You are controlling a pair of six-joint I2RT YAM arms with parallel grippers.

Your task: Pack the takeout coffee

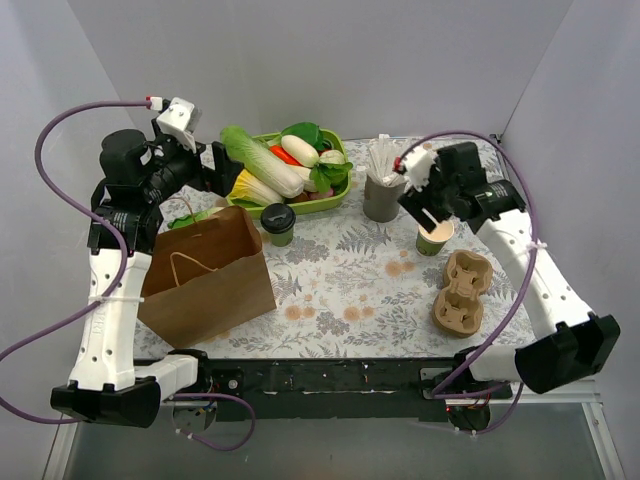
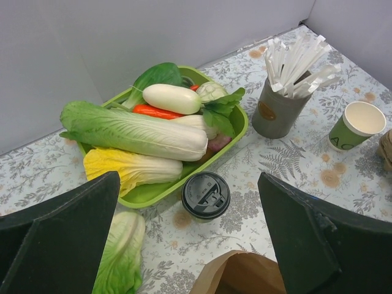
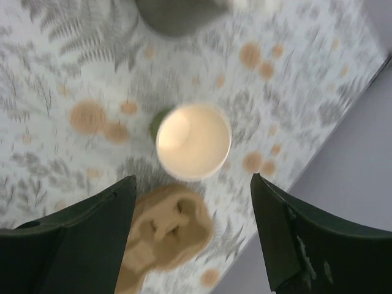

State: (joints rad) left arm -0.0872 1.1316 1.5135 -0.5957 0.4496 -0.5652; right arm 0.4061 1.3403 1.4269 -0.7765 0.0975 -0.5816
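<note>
The takeout coffee point(image 1: 279, 224), a short dark-green cup with a black lid point(image 2: 206, 195), stands on the flowered tablecloth between the brown paper bag point(image 1: 208, 276) and the green tray. My left gripper point(image 2: 190, 236) hovers open above it, over the bag's mouth point(image 2: 242, 274), with nothing between its fingers. Far to the right, my right gripper point(image 3: 193, 211) hangs open above the lidless green cup point(image 3: 193, 140), which shows a cream inside, and holds nothing. That lidless cup point(image 1: 435, 238) sits right of the grey straw holder point(image 1: 383, 192).
A green tray point(image 1: 325, 203) of toy vegetables sits at the back centre. A loose cabbage leaf point(image 2: 121, 254) lies by the bag. A brown pulp cup carrier point(image 1: 461, 291) lies at the right front. Grey walls close in the table on three sides.
</note>
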